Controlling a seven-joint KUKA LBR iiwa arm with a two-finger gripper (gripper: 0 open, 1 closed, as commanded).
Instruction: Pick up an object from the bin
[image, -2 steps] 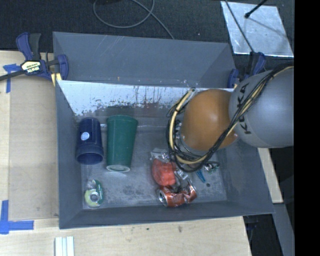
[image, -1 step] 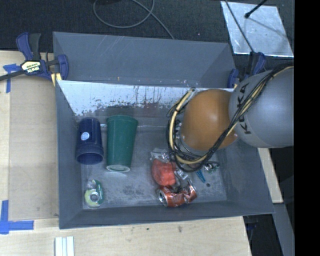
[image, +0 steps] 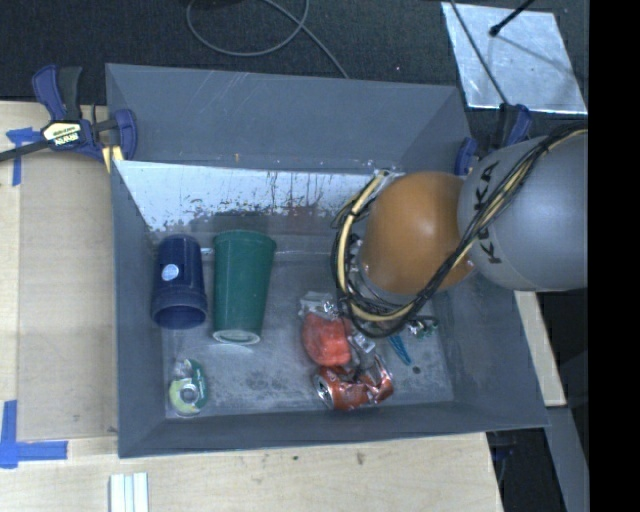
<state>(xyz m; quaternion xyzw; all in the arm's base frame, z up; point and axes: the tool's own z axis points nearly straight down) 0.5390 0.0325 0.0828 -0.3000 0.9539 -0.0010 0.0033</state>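
The crushed red can lies nearest. Just behind it sits an orange-red lump, with the gripper low beside it. Whether the gripper is open or holds anything, I cannot tell. This looks like the grasping step; next comes a firm close, then a straight lift.

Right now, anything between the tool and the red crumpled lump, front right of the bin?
Nothing visible. The tool sits right beside the red lump; the crushed can lies close by toward the near wall, not between them.
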